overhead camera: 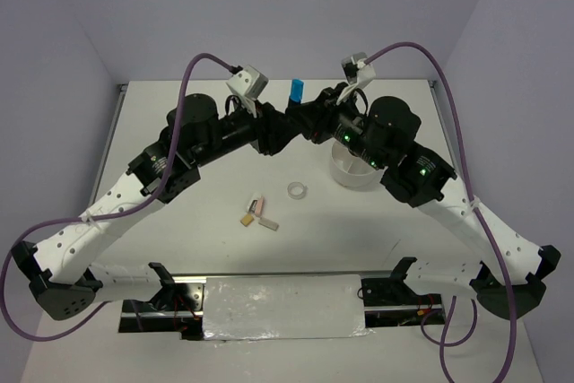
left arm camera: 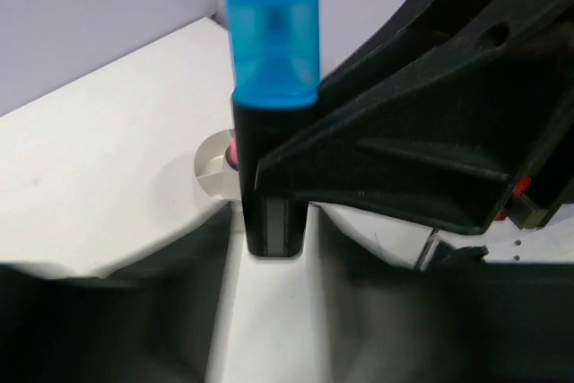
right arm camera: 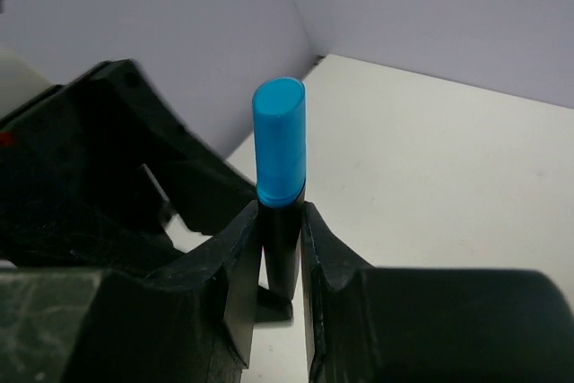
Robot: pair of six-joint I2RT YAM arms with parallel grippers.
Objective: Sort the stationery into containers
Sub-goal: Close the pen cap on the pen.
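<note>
The setting is identified as a robotics laboratory test cell. A plain white table (overhead camera: 179, 230) is enclosed on three sides by bare lavender walls (overhead camera: 269, 6). A left arm (overhead camera: 134, 190) and a right arm (overhead camera: 448, 204) are bolted at the near edge, on a mounting rail (overhead camera: 170, 307) where exposed wiring is seen. Purple cables (overhead camera: 185, 96) are routed along both arms.

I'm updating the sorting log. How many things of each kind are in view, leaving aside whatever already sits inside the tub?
Black marker with a blue cap, held up off the table: 1
Clear tape ring: 1
Pink eraser: 1
Small tan pieces: 2
Round white tub: 1
Total: 6
</note>
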